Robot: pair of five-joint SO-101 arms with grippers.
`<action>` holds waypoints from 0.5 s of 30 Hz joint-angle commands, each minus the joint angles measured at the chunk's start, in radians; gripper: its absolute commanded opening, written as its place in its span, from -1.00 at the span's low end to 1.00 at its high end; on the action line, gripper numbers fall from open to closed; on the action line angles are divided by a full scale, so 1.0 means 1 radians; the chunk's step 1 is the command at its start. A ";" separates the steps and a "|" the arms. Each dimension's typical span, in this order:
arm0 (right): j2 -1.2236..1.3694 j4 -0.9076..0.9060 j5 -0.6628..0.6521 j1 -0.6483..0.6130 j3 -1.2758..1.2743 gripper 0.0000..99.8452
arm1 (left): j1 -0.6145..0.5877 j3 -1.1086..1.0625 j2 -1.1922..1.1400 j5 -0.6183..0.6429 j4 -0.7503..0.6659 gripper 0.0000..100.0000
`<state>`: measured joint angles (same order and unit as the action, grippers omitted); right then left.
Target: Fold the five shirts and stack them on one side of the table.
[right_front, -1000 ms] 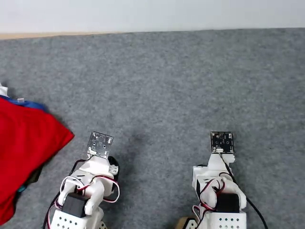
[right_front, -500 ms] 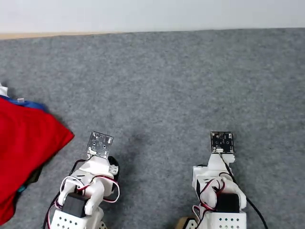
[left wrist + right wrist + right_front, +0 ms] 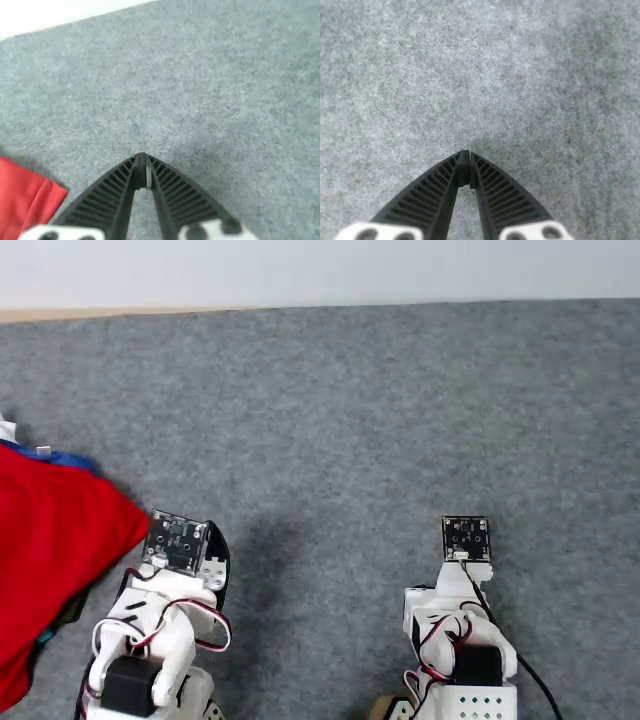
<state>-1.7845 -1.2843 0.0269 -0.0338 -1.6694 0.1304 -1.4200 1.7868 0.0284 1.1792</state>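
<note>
A red cloth shirt [image 3: 50, 550] lies at the left edge of the grey felt desk [image 3: 400, 400]. The left tool [image 3: 142, 162], closed and empty, sits just beside it. The right tool [image 3: 467, 159], closed and empty, is well apart.

shirt stack [image 3: 50, 560]: table [image 3: 400, 400] left edge | left hand [image 3: 141, 159]: just beside stack | right hand [image 3: 466, 155]: well apart, rightward

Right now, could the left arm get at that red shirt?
Probably yes: the red shirt lies just beside the left hand, with bare grey mat between them. The hand is shut.
</note>
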 commanded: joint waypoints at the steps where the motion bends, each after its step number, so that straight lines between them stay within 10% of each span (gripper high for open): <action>1: 0.004 -0.002 -0.006 0.008 -0.014 -0.98 | -0.005 0.064 -0.002 -0.002 0.051 -0.99; 15: 0.004 -0.002 -0.006 0.008 -0.014 -0.98 | -0.006 0.364 -0.230 -0.003 0.149 -0.99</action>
<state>-1.7845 -1.2843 0.0269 -0.0338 -1.6694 0.1304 -1.1761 1.6962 0.0284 1.3004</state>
